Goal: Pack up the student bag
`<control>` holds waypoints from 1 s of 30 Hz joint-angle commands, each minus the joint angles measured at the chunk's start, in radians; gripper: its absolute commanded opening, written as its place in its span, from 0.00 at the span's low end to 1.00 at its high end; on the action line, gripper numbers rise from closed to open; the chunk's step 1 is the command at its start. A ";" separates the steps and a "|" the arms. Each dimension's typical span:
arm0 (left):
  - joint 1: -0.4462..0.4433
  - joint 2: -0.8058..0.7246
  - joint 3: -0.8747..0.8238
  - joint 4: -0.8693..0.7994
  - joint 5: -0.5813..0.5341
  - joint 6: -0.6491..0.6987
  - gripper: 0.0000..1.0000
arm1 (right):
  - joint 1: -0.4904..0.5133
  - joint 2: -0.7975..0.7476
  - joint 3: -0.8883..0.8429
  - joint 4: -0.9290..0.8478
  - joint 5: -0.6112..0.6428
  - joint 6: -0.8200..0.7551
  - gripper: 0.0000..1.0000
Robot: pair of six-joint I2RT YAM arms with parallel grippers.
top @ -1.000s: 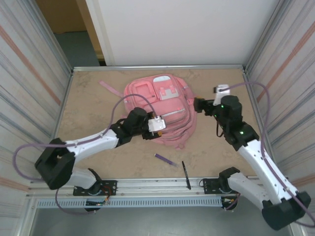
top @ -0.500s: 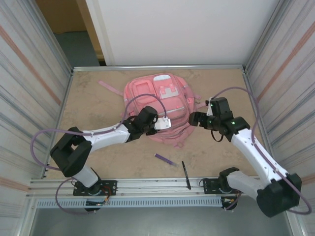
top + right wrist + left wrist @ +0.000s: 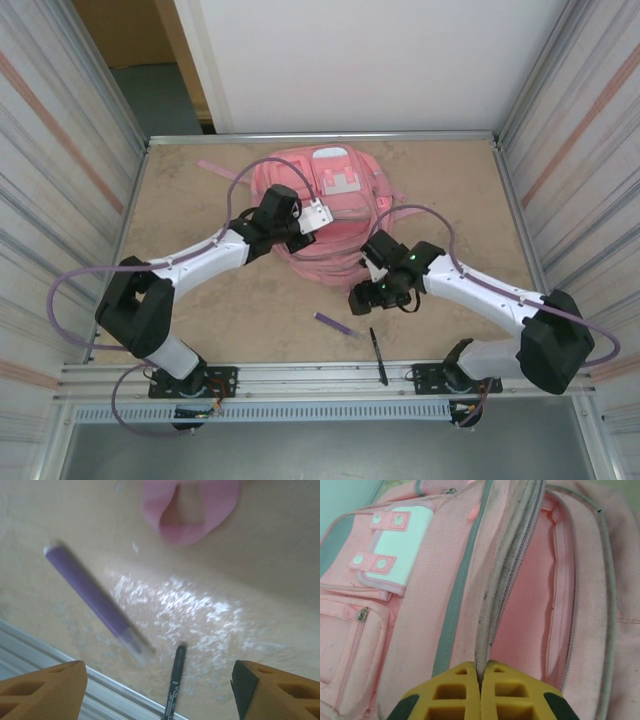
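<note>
The pink student bag (image 3: 350,225) lies at the back middle of the table, its main compartment unzipped and its pink lining (image 3: 530,605) showing. My left gripper (image 3: 318,215) (image 3: 481,672) is shut on the grey zip edge (image 3: 497,580) of that opening. My right gripper (image 3: 362,298) (image 3: 157,672) hangs open in front of the bag, low over the table. Between its fingers I look down on a purple pen (image 3: 336,325) (image 3: 92,600) and a black pen (image 3: 377,355) (image 3: 174,685), both lying flat.
A pink strap loop (image 3: 190,510) of the bag rests just behind the pens, and another strap (image 3: 215,170) trails to the back left. A metal rail (image 3: 300,375) (image 3: 50,645) runs along the table's front edge. Corrugated walls (image 3: 70,180) close in both sides.
My left gripper has shut on the bag's zip edge. My right arm swung from the bag's right side down to the front, over the pens, its jaws narrowing slightly.
</note>
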 commanded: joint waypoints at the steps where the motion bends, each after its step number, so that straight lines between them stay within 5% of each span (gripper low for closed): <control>1: 0.002 -0.005 0.068 -0.028 0.068 -0.053 0.00 | 0.092 0.008 -0.022 0.057 -0.025 -0.061 0.76; 8: 0.085 -0.076 0.025 0.040 0.209 -0.157 0.00 | 0.214 0.196 0.049 0.172 0.030 -0.188 0.67; 18: 0.104 -0.079 0.011 0.055 0.229 -0.182 0.00 | 0.313 0.472 0.120 0.198 0.177 -0.219 0.46; 22: 0.104 -0.085 0.010 0.051 0.235 -0.181 0.00 | 0.334 0.474 0.138 0.201 0.194 -0.194 0.24; 30: 0.127 -0.117 -0.002 0.054 0.260 -0.220 0.00 | 0.317 0.266 0.127 0.230 0.244 -0.141 0.06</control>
